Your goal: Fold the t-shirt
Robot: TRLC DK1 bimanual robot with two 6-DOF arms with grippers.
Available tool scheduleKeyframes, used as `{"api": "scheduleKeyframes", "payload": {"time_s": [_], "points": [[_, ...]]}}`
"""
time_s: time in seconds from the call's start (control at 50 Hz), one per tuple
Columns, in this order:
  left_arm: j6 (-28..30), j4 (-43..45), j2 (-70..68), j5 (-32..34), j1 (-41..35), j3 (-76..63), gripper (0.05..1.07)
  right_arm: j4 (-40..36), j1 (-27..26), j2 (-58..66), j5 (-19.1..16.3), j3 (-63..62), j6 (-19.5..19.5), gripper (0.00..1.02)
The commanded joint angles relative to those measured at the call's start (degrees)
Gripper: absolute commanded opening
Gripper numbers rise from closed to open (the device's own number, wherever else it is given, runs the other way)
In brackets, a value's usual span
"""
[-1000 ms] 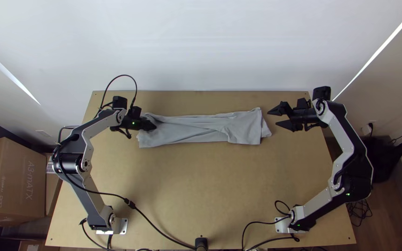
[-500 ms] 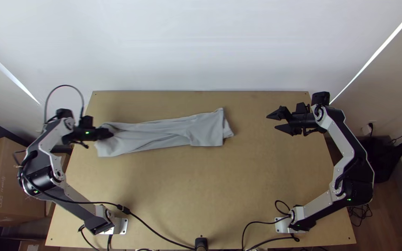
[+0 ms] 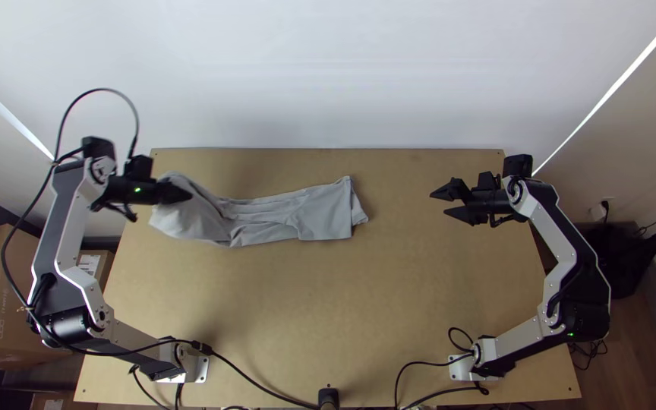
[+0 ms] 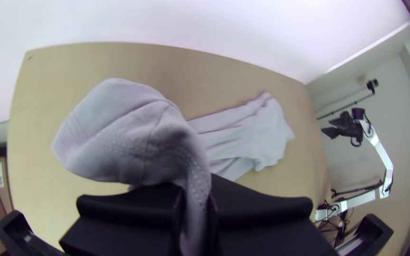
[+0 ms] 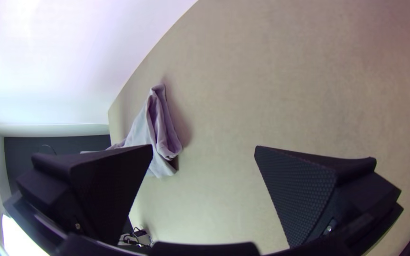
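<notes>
My left gripper [image 3: 184,193] is over the table's far left part in the top view, shut on the left end of the grey t-shirt [image 3: 316,212]. That end is lifted and bulges out around the fingers; the rest lies in a long, narrow folded strip with creases toward the middle. In the left wrist view a stitched part of the shirt [image 4: 119,132] rises from between the fingertips of my left gripper [image 4: 195,199]. My right gripper [image 3: 438,203] stands open at the far right, apart from the shirt; in the right wrist view, bare table lies between the fingertips of my right gripper [image 5: 204,147].
Bare wooden table [image 3: 305,311] stretches in front of the shirt and between it and the right gripper. A white wall [image 3: 328,68] rises behind the far edge. Cardboard boxes [image 3: 20,304] stand beside the table at the left, and cables run along the near edge.
My left gripper has moved left with the shirt's end, dragging the whole strip left, and the held end has bunched up and lifted. The right gripper has shifted slightly left and nearer the front.
</notes>
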Motion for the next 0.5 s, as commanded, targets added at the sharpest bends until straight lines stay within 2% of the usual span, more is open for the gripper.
{"api": "scheduleKeyframes", "payload": {"time_s": [0.0, 0.2, 0.48], "points": [[-6.23, -0.77, -0.55, 1.21, -7.5, 3.98, 0.08, 0.36, 0.06, -2.43, -0.06, -1.34, 1.44, 0.99], [-14.75, 2.04, 6.4, -0.81, -21.39, 11.02, 0.08, 0.36, -0.47, -4.19, -0.06, -2.13, 1.62, 0.99], [-20.73, 5.65, 18.97, -6.17, -33.96, 19.63, 0.08, 0.45, -0.21, -7.53, 0.65, -5.3, 2.23, 0.99]]}}
